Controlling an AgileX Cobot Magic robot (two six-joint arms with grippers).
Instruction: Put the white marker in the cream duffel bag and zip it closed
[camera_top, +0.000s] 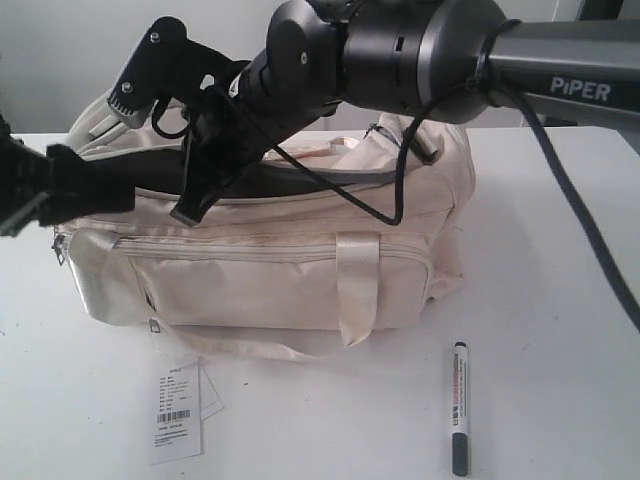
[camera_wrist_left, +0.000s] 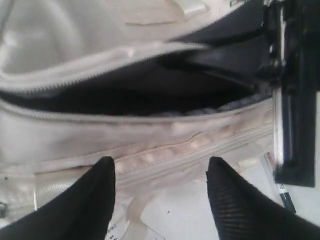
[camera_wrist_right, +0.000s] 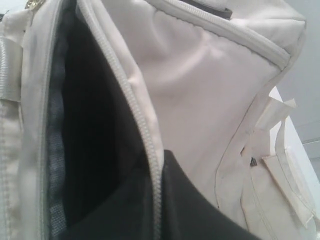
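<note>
The cream duffel bag (camera_top: 260, 280) sits mid-table with its top zipper open and the black lining showing (camera_wrist_left: 125, 100). The white marker (camera_top: 460, 405) lies on the table in front of the bag's right end, and its dark tip also shows in the left wrist view (camera_wrist_left: 280, 187). My right gripper (camera_top: 195, 195) reaches across the bag's top and is shut on the far zipper edge (camera_wrist_right: 155, 190), one finger inside and one outside. My left gripper (camera_top: 110, 190) hovers at the bag's left end, open (camera_wrist_left: 160, 172), over the front zipper edge, holding nothing.
A white barcode hang tag (camera_top: 178, 410) lies on the table in front of the bag's left end. A pale webbing handle (camera_top: 357, 285) hangs down the front. The right arm's black cable (camera_top: 400, 190) loops over the bag's top.
</note>
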